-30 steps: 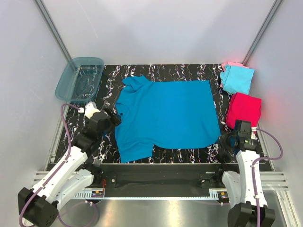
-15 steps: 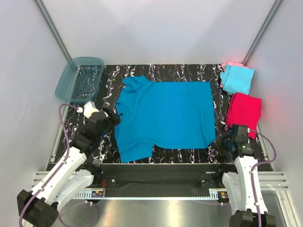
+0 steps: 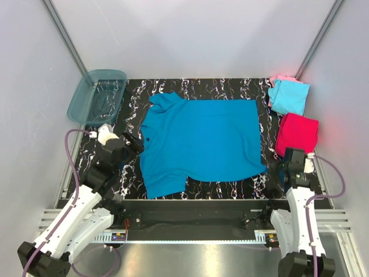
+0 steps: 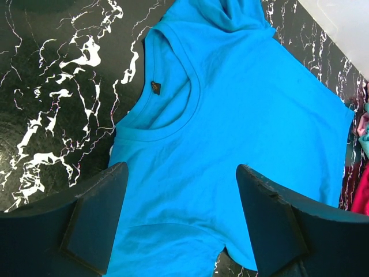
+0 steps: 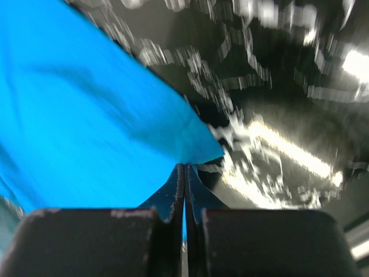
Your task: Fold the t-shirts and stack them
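The large teal-blue t-shirt (image 3: 202,138) lies spread flat on the black marbled table, collar to the left. My left gripper (image 3: 134,142) is open and empty above the collar edge; in the left wrist view its gripper (image 4: 181,196) straddles the shirt (image 4: 242,98) without touching it. My right gripper (image 3: 273,169) is shut on the shirt's near right corner; in the right wrist view the gripper (image 5: 184,168) pinches blue cloth (image 5: 86,115). A folded magenta-red shirt (image 3: 297,134), a light cyan shirt (image 3: 289,97) and a pale pink shirt (image 3: 281,78) under it lie at the right.
A translucent teal plastic tub (image 3: 97,96) stands at the far left corner. White walls close in the table on three sides. A metal rail (image 3: 190,205) runs along the near edge between the arm bases.
My left arm has risen a little, still above the collar edge. My right gripper has shifted slightly at the shirt's near right corner; its view is blurred.
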You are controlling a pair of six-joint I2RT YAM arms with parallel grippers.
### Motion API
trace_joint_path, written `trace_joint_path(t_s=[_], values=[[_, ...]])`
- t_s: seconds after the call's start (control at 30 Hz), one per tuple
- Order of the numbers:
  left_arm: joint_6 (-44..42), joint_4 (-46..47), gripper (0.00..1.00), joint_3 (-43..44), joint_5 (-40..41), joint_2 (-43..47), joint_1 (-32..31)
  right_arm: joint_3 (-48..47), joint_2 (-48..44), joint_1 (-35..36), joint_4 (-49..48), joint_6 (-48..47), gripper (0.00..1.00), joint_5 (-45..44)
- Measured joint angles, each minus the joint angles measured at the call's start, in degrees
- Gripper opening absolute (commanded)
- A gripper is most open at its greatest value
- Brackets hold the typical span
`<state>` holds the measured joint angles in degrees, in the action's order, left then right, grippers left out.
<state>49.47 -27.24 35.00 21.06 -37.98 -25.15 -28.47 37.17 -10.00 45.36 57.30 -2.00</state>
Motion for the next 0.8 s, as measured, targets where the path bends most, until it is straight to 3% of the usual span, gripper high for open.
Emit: trace_joint_path(t_s=[0.2,0.43,0.47,0.57,0.7,0.8], values=[[-1.07,-1.11,0.80,2.21,-0.04,-0.13,0.11,-3.28,6.93,-1.25,-3.52,-0.52,0.03,-7.58],[-3.23,-3.48,0.81,6.45,0.20,1.14,0.85,-1.60,11.50,-1.31,-4.35,-1.18,0.16,-9.79],[-3.43,-3.61,0.81,6.82,0.20,1.22,0.94,-1.42,11.98,-1.31,-4.44,-1.42,0.37,-9.35],[-3.56,-3.74,0.81,7.43,0.13,0.63,1.18,-1.33,12.24,-1.31,-4.59,-2.12,0.61,-8.85],[-3.52,-3.91,0.82,7.39,-0.13,-1.29,1.27,-1.33,10.60,-1.31,-4.81,-3.08,0.71,-7.43],[-3.30,-3.82,0.83,7.28,-0.44,-2.32,1.27,-1.40,8.17,-1.31,-4.76,-3.76,0.72,-7.06]])
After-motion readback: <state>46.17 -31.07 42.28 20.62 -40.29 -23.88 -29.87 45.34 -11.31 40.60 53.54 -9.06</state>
